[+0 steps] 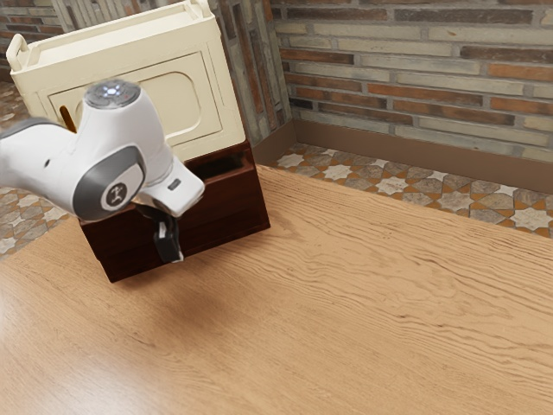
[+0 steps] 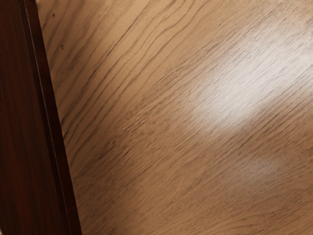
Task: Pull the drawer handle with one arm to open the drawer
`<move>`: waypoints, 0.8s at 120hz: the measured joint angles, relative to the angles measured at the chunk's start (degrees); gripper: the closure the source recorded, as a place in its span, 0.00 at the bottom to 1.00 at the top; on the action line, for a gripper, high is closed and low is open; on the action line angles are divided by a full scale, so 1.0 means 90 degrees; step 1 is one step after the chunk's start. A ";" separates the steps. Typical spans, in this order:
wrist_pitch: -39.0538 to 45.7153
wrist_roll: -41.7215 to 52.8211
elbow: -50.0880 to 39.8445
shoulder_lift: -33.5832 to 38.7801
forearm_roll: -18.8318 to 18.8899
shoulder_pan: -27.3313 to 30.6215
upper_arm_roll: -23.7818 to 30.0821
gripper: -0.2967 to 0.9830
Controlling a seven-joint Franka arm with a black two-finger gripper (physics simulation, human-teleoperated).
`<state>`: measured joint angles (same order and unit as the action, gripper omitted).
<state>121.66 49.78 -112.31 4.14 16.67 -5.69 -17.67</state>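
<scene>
Drawer [image 1: 220, 209], dark reddish-brown wood, hollow showing; gripper [image 1: 172, 252] spread or closed, I cannot tell.

Is a tan, wavy-grained wooden table [image 1: 363, 303] — and bears a dark-brown drawer unit [image 1: 226, 214] toward the exterior view's left.

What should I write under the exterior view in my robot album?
A white robot arm reaches down to a dark wooden drawer, with a cream box above and a wooden table below.
</scene>
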 joint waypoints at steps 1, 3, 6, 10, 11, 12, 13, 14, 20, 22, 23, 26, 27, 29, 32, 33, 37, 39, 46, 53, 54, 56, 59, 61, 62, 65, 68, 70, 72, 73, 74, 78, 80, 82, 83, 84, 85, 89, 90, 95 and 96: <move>0.0001 -0.0001 -0.0013 0.0013 0.0002 -0.0011 0.0000 0.24; 0.0002 -0.0002 -0.0045 0.0040 0.0007 -0.0032 0.0000 0.24; 0.0004 -0.0004 -0.0086 0.0079 0.0011 -0.0060 0.0000 0.24; 0.0006 -0.0006 -0.0129 0.0120 0.0023 -0.0088 -0.0002 0.24; 0.0006 -0.0006 -0.0138 0.0130 0.0029 -0.0094 -0.0002 0.24; 0.0007 -0.0007 -0.0147 0.0140 0.0035 -0.0100 -0.0003 0.24; 0.0007 -0.0007 -0.0155 0.0149 0.0040 -0.0105 -0.0004 0.24; 0.0007 -0.0008 -0.0165 0.0159 0.0046 -0.0111 -0.0005 0.25; 0.0010 -0.0011 -0.0232 0.0230 0.0074 -0.0151 -0.0007 0.25; 0.0011 -0.0012 -0.0257 0.0252 0.0081 -0.0165 -0.0007 0.25; 0.0011 -0.0013 -0.0268 0.0261 0.0084 -0.0171 -0.0007 0.25; 0.0012 -0.0015 -0.0303 0.0286 0.0093 -0.0188 -0.0006 0.24; 0.0013 -0.0015 -0.0313 0.0293 0.0095 -0.0193 -0.0005 0.24; 0.0013 -0.0016 -0.0330 0.0307 0.0099 -0.0203 -0.0003 0.24; 0.0014 -0.0018 -0.0358 0.0332 0.0105 -0.0218 -0.0003 0.24; 0.0014 -0.0018 -0.0366 0.0340 0.0107 -0.0222 -0.0003 0.24; 0.0015 -0.0020 -0.0406 0.0384 0.0113 -0.0248 -0.0003 0.24; 0.0015 -0.0021 -0.0429 0.0405 0.0116 -0.0263 -0.0006 0.24; 0.0017 -0.0025 -0.0486 0.0450 0.0120 -0.0289 0.0000 0.23; 0.0022 -0.0029 -0.0543 0.0466 0.0113 -0.0292 0.0008 0.19; 0.0023 -0.0029 -0.0550 0.0467 0.0110 -0.0293 0.0011 0.19; 0.0023 -0.0029 -0.0561 0.0469 0.0107 -0.0299 0.0012 0.19; 0.0025 -0.0029 -0.0576 0.0479 0.0096 -0.0305 0.0015 0.19; 0.0025 -0.0030 -0.0588 0.0496 0.0089 -0.0310 0.0017 0.20; 0.0026 -0.0030 -0.0597 0.0505 0.0087 -0.0314 0.0017 0.21; 0.0028 -0.0031 -0.0617 0.0529 0.0082 -0.0324 0.0018 0.23; 0.0030 -0.0032 -0.0629 0.0554 0.0079 -0.0334 0.0018 0.23; 0.0030 -0.0033 -0.0638 0.0568 0.0077 -0.0340 0.0019 0.24; 0.0030 -0.0034 -0.0644 0.0580 0.0076 -0.0346 0.0018 0.24; 0.0031 -0.0034 -0.0648 0.0584 0.0075 -0.0349 0.0017 0.24; 0.0030 -0.0034 -0.0656 0.0594 0.0080 -0.0356 0.0014 0.24; 0.0030 -0.0036 -0.0691 0.0629 0.0098 -0.0383 0.0006 0.25; 0.0031 -0.0037 -0.0711 0.0651 0.0108 -0.0397 0.0001 0.25; 0.0031 -0.0038 -0.0731 0.0674 0.0118 -0.0413 -0.0003 0.26; 0.0031 -0.0039 -0.0740 0.0685 0.0123 -0.0421 -0.0004 0.26; 0.0031 -0.0039 -0.0748 0.0694 0.0128 -0.0428 -0.0006 0.26; 0.0032 -0.0040 -0.0754 0.0702 0.0133 -0.0434 -0.0008 0.27; 0.0032 -0.0043 -0.0788 0.0744 0.0151 -0.0418 -0.0007 0.28; 0.0031 -0.0043 -0.0797 0.0757 0.0158 -0.0415 -0.0010 0.28; 0.0028 -0.0042 -0.0842 0.0820 0.0154 -0.0434 -0.0010 0.28; 0.0027 -0.0042 -0.0850 0.0833 0.0152 -0.0439 -0.0010 0.28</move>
<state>121.90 49.40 -119.95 11.64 18.04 -9.64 -17.76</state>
